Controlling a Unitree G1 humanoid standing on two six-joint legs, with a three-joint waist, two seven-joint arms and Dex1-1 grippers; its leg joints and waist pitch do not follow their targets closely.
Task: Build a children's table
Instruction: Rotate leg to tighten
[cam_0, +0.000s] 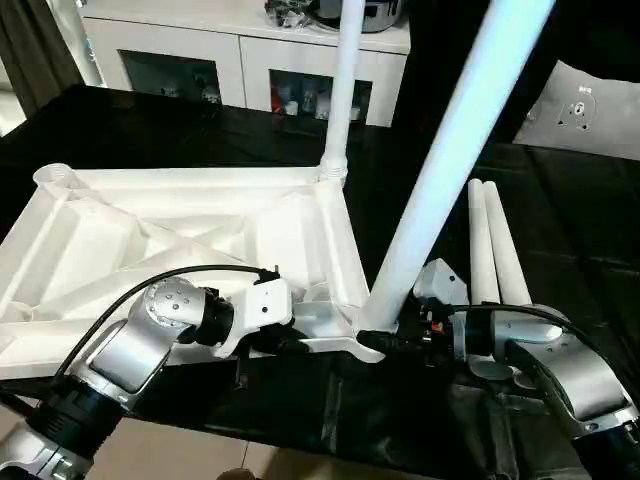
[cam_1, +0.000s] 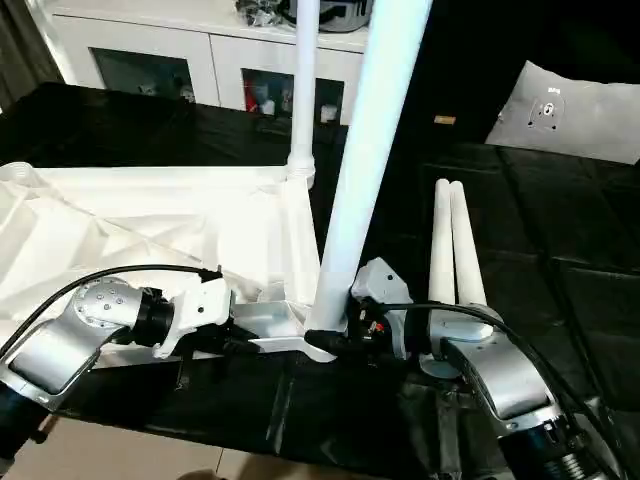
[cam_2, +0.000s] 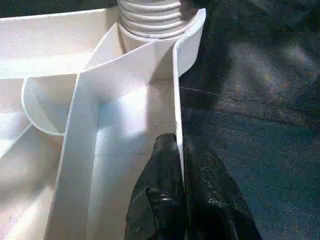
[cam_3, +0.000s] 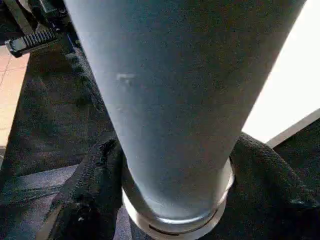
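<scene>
The white table top (cam_0: 180, 250) lies upside down on the black cloth, ribbed underside up. One white leg (cam_0: 342, 90) stands upright in the far right corner socket. A second leg (cam_0: 450, 150) leans in the near right corner socket, and my right gripper (cam_0: 385, 343) is shut on its base; its black fingers (cam_3: 95, 185) wrap the tube. My left gripper (cam_0: 285, 340) is shut on the table top's near rim, its fingers (cam_2: 200, 200) pinching the thin wall beside the threaded leg end (cam_2: 150, 17). Two more legs (cam_0: 495, 245) lie side by side to the right.
White cabinets with glass doors (cam_0: 240, 70) stand beyond the table. A flat grey-white panel (cam_0: 590, 110) lies at the far right. An open corner socket (cam_0: 55, 177) sits at the top's far left. The front edge of the black cloth runs just below my forearms.
</scene>
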